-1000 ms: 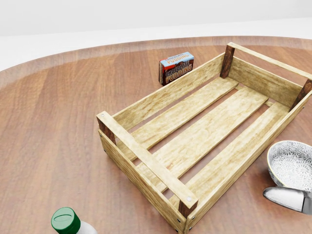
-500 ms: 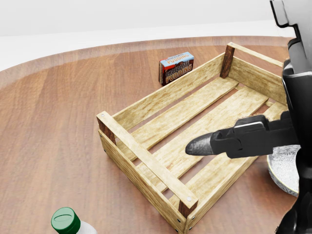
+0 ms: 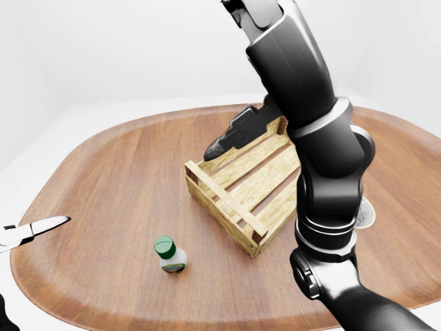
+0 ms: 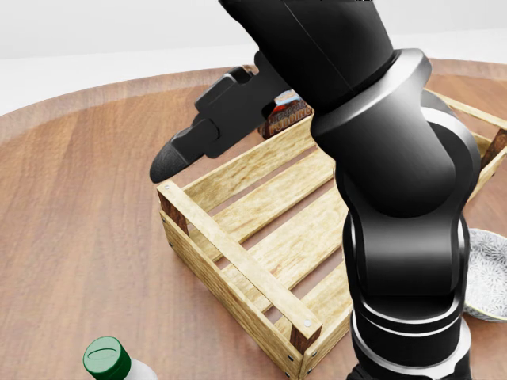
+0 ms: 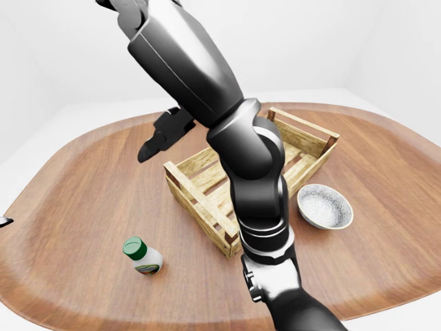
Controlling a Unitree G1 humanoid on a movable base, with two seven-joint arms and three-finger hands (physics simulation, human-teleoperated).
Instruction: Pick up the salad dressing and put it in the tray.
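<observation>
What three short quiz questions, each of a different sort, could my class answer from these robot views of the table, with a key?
1. True or false: the salad dressing bottle already lies inside the wooden tray.
2. Multiple choice: in the right-eye view, the patterned bowl sits (a) left of the tray, (b) right of the tray, (c) inside the tray.
3. Fill in: the bottle's cap is coloured ____.

Key
1. False: it stands on the table, left of and below the tray, with neither the right hand nor the left hand on it.
2. b
3. green
</observation>
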